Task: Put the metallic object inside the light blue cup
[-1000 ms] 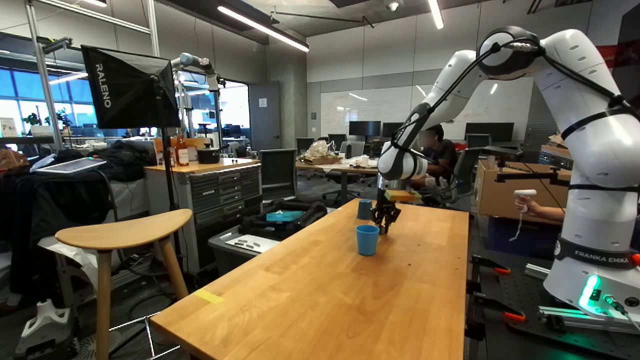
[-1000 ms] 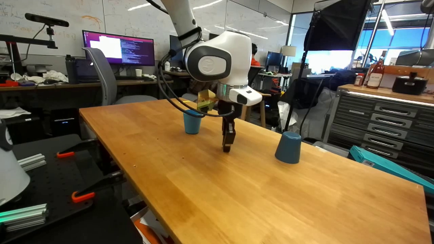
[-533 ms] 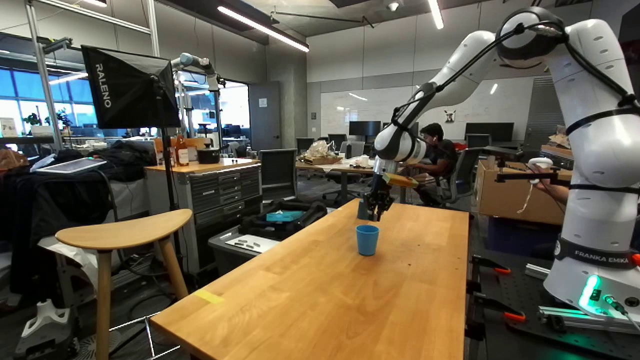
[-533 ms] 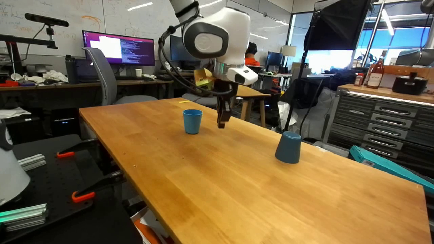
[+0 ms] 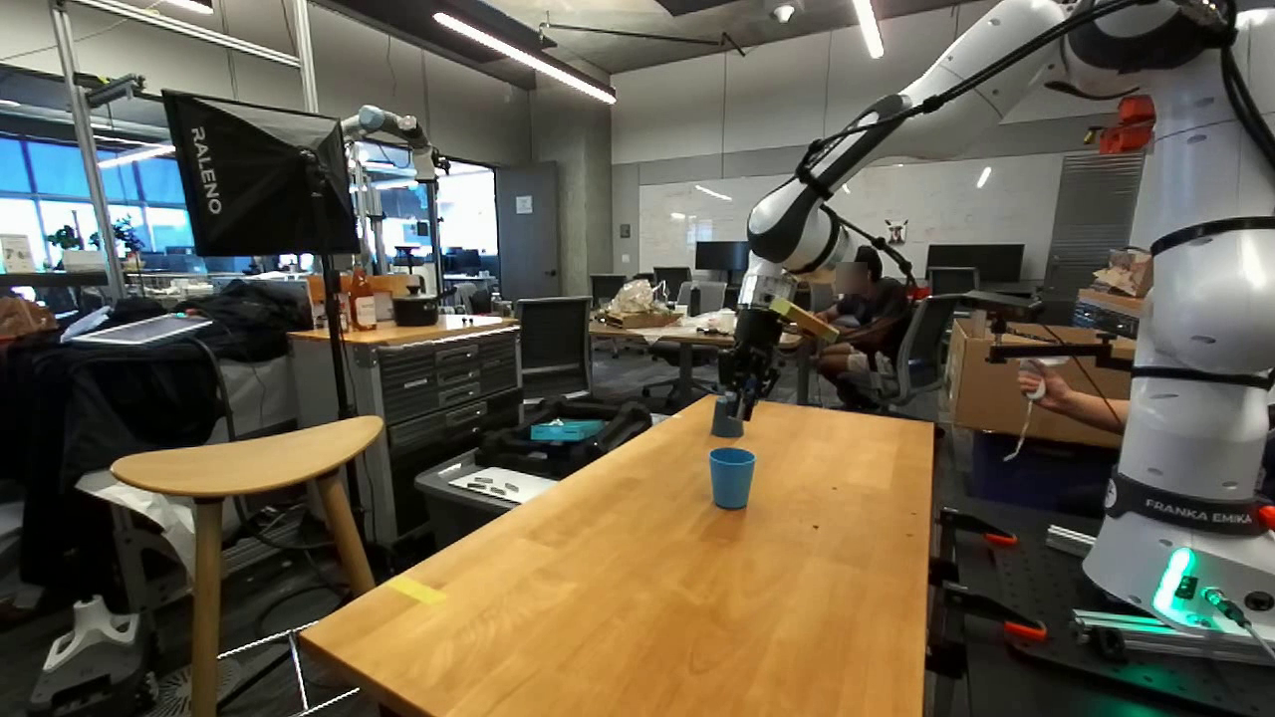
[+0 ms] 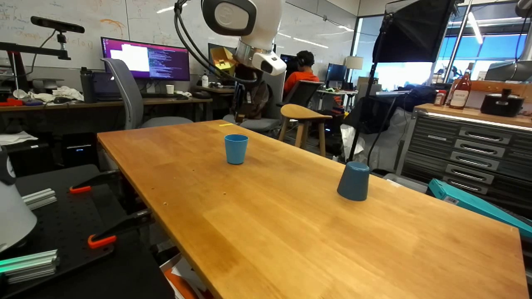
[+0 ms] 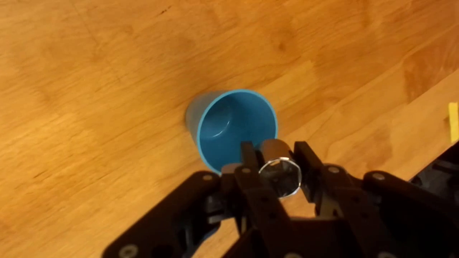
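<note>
The metal thing [image 7: 280, 177] is shiny and round, and it is up in the air. The gripper [image 7: 275, 154] pinches it tight, with one of its two fingers [image 7: 247, 154] on each side. In both exterior views the fingers are higher than the light blue cup [image 5: 732, 483], and there is a gap between them and its rim. In the wrist view the metal thing and the fingers cover a bit of that rim. The light blue cup stands on its bottom, with the open top up, and its inside shows. It is on a long wooden table [image 6: 266, 232]. On the same table, well apart, a darker blue cup [image 6: 354, 182] sits upside down near an edge. A strip of yellow tape [image 5: 416, 590] is stuck near one end. Beside the table are a wooden stool [image 5: 249, 460] and a big black lamp [image 5: 259, 179]. In an exterior view, a person [image 6: 299, 79] in orange sits farther back, past the stool.
</note>
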`<state>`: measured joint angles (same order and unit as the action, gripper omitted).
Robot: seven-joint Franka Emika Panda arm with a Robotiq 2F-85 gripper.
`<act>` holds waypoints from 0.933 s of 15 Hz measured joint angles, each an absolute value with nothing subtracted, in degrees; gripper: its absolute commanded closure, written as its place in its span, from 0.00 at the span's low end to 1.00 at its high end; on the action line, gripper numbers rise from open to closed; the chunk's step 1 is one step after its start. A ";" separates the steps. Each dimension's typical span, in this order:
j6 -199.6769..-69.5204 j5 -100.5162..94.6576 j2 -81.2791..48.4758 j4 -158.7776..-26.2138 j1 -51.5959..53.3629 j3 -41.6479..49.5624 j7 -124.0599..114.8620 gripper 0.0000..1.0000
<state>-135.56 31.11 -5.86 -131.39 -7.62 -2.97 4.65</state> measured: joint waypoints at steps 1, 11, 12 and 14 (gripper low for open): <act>-135.64 31.11 -6.19 -131.58 -6.96 -2.97 4.65 0.92; -143.81 31.11 -13.88 -130.89 -3.70 -3.00 4.70 0.37; -143.84 31.11 -14.29 -130.79 -3.71 -3.00 4.70 0.30; -143.84 31.09 -14.51 -130.77 -3.71 -3.00 4.70 0.13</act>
<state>-143.84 31.09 -14.51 -130.77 -3.71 -3.00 4.70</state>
